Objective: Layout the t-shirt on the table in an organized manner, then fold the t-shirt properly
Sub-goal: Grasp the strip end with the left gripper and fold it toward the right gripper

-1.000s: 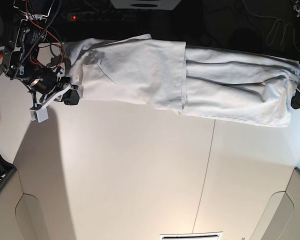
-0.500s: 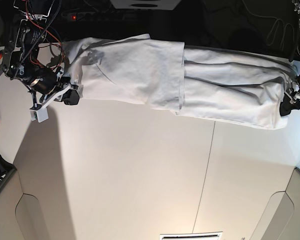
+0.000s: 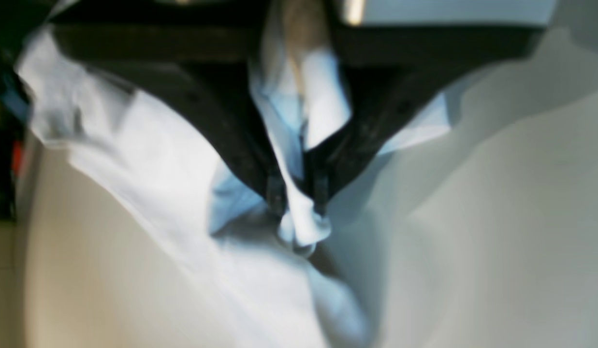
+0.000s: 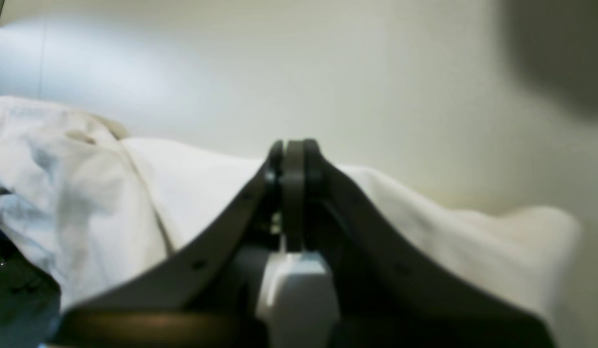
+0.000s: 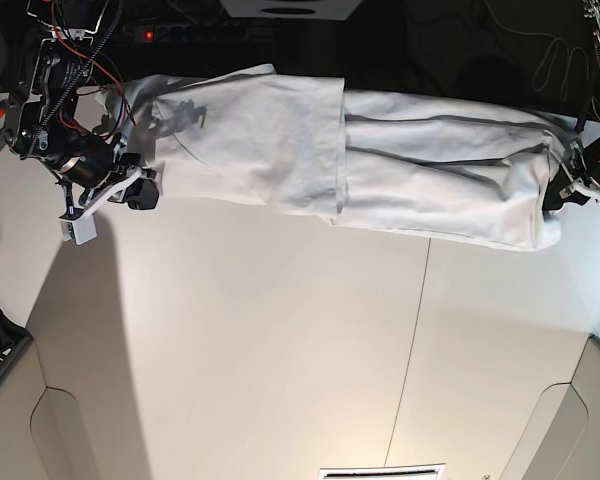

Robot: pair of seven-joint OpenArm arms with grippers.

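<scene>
1 pale grey-white soft fabric t-shirt (image 5: 350, 165) on 1 matte white worktop (image 5: 280, 340); my left gripper (image 3: 296, 195) clamped on its cloth, right gripper (image 4: 291, 147) closed, empty.

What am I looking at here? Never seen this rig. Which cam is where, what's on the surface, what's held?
It is a robot with two arms working at a white table. The base view shows the whole scene. The other two pictures come from cameras mounted on each wrist, looking along the dark fingers.

A white t-shirt lies stretched in a long band along the table's edge.

The left end effector sits at the base view's right, at the shirt's end. Its wrist picture shows it closed on a bunch of the fabric.

The right end effector sits at the base view's left. Its fingers are pressed together with nothing visible between them, the shirt lying just beyond.
</scene>
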